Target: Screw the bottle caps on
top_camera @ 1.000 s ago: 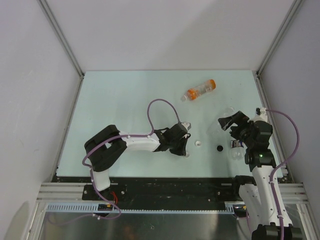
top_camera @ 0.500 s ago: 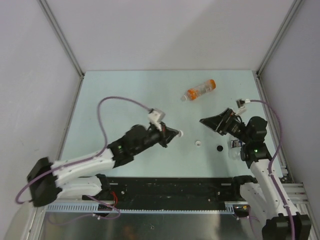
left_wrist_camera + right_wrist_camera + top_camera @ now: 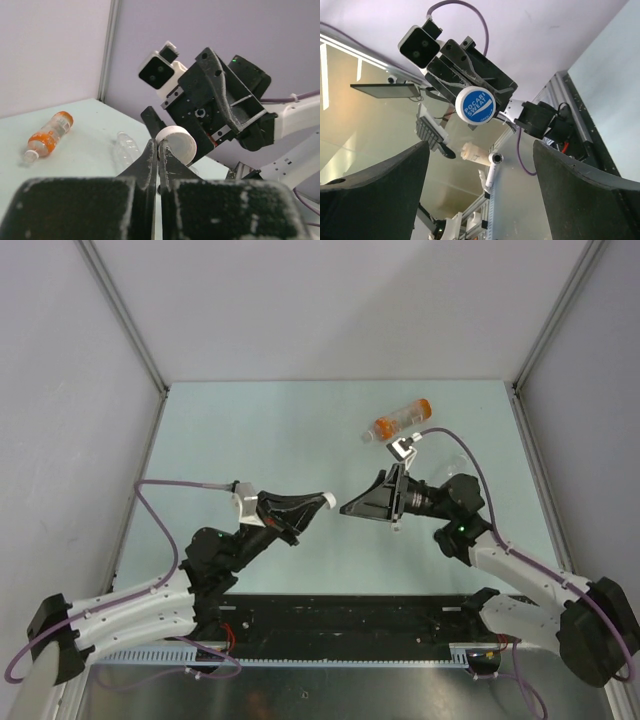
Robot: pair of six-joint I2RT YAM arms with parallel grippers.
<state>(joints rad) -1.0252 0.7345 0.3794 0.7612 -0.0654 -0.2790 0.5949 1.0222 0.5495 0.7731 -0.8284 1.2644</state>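
Observation:
My left gripper (image 3: 320, 502) is shut on a white bottle cap (image 3: 328, 499) and holds it up off the table. In the left wrist view the cap (image 3: 176, 145) is pinched by its rim at the fingertips of the left gripper (image 3: 159, 146). Its top carries a blue round label (image 3: 476, 105). My right gripper (image 3: 348, 510) faces it from the right, a short gap away, open with nothing between its fingers (image 3: 375, 195). An orange-tinted bottle (image 3: 398, 422) lies uncapped at the back of the table. A clear bottle (image 3: 125, 147) lies on the table nearer the grippers.
Another small white cap (image 3: 397, 529) lies on the table just below the right gripper. The pale green table (image 3: 230, 440) is walled by grey panels on three sides. Both arm bases stand along the black rail (image 3: 350, 615) at the near edge.
The left arm swung its gripper left and up with the white cap in it. The right arm swept left from the table's right side and now points at the cap.

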